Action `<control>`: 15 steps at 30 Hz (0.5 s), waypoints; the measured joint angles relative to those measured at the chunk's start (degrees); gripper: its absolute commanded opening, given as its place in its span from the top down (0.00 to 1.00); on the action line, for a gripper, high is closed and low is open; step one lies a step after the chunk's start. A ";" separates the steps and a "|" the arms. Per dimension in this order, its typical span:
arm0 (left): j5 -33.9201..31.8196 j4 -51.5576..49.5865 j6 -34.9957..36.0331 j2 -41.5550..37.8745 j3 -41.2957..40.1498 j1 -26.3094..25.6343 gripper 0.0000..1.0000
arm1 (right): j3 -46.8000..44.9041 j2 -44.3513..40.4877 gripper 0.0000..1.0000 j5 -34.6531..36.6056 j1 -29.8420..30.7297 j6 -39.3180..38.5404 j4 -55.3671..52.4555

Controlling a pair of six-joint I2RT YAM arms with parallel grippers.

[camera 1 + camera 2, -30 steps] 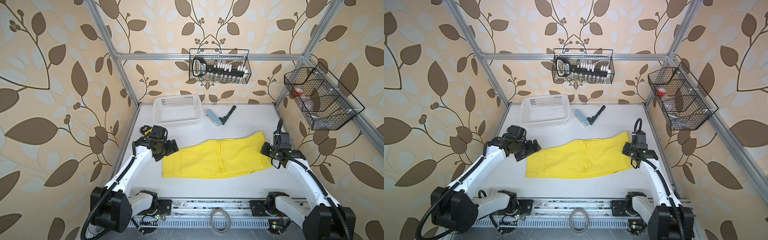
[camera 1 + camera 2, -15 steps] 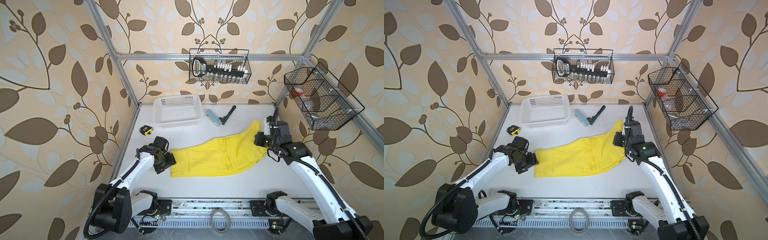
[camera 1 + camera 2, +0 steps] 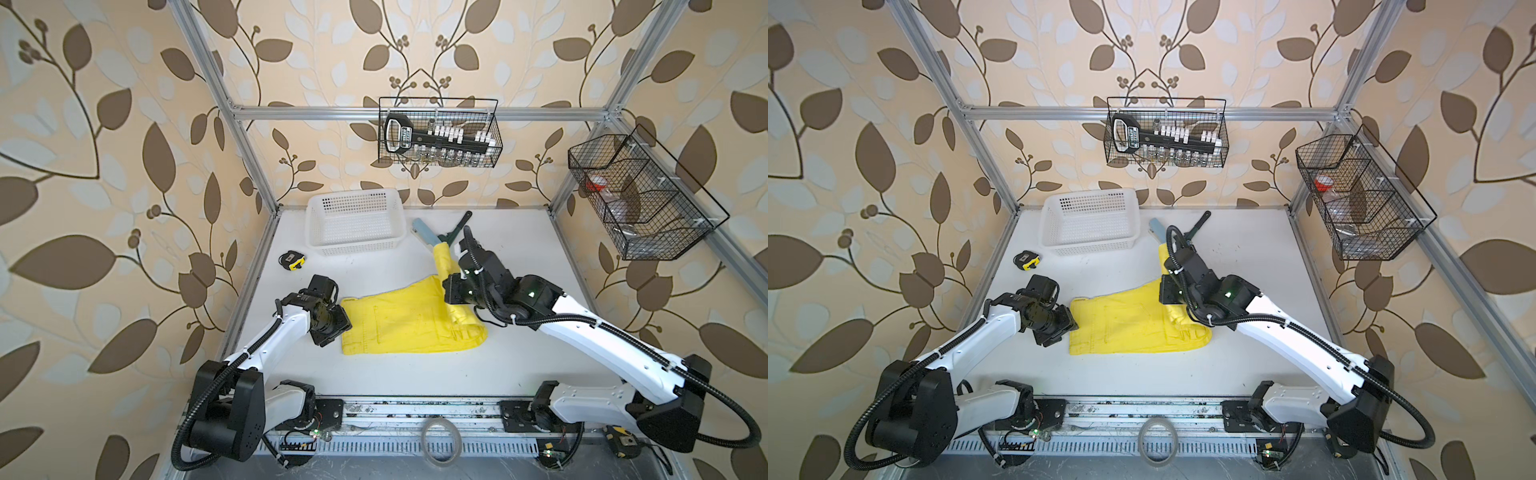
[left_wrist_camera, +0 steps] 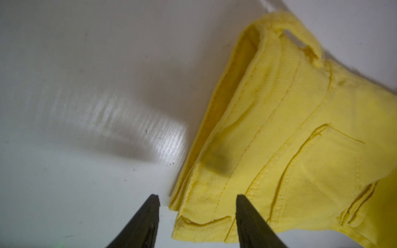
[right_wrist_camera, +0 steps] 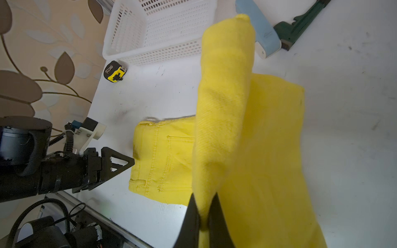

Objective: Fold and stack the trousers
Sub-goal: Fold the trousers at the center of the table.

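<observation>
Cloth is pinched in the right tool (image 5: 204,194): its jaws are pressed together on a leg end of the trousers (image 3: 399,320), and hold that end up off the table (image 3: 415,374), above the middle of the garment. The left tool (image 4: 197,196) has its jaws spread astride a corner of the waistband, one tip over bare table and one over cloth, with no grip made that I can see.

The waist half lies flat near the middle of the table, pocket side up. The lower legs sag in a loose loop on the robot's right.

My reading is that the lengthwise fold, leg on leg, is already done, and the crosswise fold is about half made. The leg end has yet to be laid down on the waist and smoothed. A further fold may be needed, and the stacking is not begun. A white basket (image 3: 353,220) stands at the back, well apart; whether it is the stacking place I cannot tell.
</observation>
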 measured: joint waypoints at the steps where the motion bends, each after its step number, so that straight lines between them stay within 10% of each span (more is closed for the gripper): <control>1: 0.02 0.09 0.00 0.00 0.00 0.00 0.42 | 0.46 1.62 1.00 0.44 1.40 1.40 0.39; 15: 1.33 0.94 -0.17 -0.37 -0.20 0.00 0.50 | 7.30 18.49 1.00 0.13 10.51 13.53 11.26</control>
